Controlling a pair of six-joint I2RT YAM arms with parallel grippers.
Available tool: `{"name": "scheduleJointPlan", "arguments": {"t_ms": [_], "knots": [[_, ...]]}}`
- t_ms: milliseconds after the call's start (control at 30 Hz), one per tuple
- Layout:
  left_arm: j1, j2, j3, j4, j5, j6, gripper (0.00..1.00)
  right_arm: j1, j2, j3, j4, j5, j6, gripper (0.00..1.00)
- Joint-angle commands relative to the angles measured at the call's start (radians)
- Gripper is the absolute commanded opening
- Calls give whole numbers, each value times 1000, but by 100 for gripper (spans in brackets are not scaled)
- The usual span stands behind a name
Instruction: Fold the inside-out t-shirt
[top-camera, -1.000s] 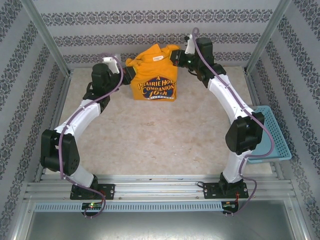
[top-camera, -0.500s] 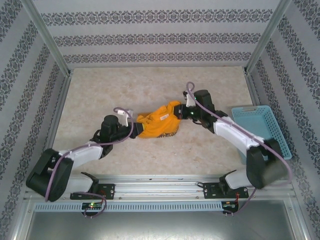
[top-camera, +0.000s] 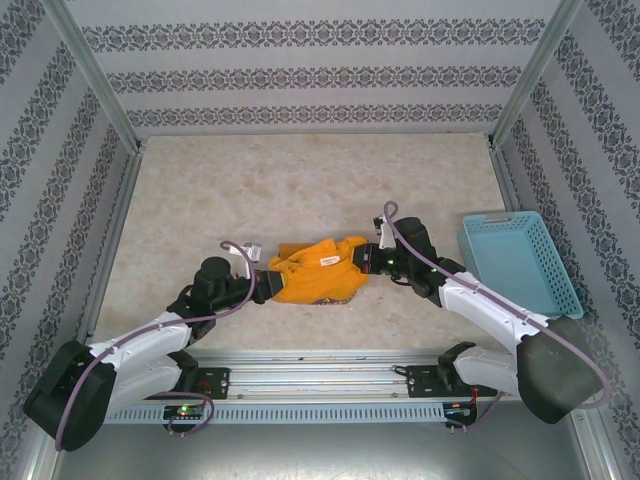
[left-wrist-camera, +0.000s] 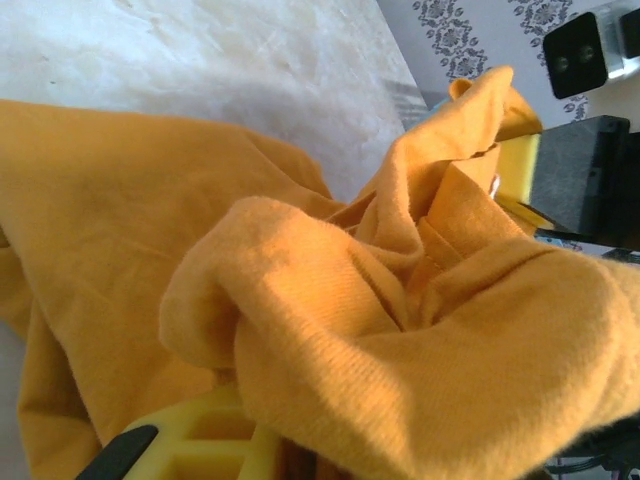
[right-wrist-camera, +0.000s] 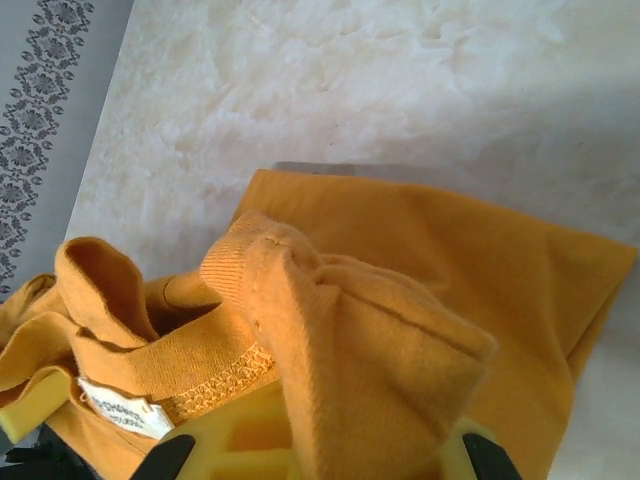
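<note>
Both arms have drawn nearer, and the inside-out t-shirt (top-camera: 318, 274) now lies bunched on the tabletop (top-camera: 300, 180), near the middle. Our right hand (top-camera: 362, 260) stays clenched on its right end; whether our left hand (top-camera: 267, 287) grips, we cannot tell.

Far half of table (top-camera: 300, 170): open run side to side. Near centre: shirt (top-camera: 318, 280) heaped between left gripper (top-camera: 262, 287) and right gripper (top-camera: 366, 259), blocking the middle. Basket (top-camera: 515, 265) takes the right edge; gap to right arm (top-camera: 480, 300) looks narrow, hard to judge.
</note>
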Motion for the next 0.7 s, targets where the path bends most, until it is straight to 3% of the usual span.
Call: {"name": "scheduleJointPlan", "arguments": {"t_ms": [0,300,433,667], "knots": [[-14,-38,34,-52,-42,-7,19,3,-42,24,-14,53,-2,0],[-13,-71,335,-243,-87,113,18,-10,-59,267,-164,114,-189,0],[-14,-146,353,-287,-52,101,18,-10,-132,281,-198,61,-220,0],[-16,-404,334,-527,4,98,18,58,-350,196,-233,7,-149,0]]}}
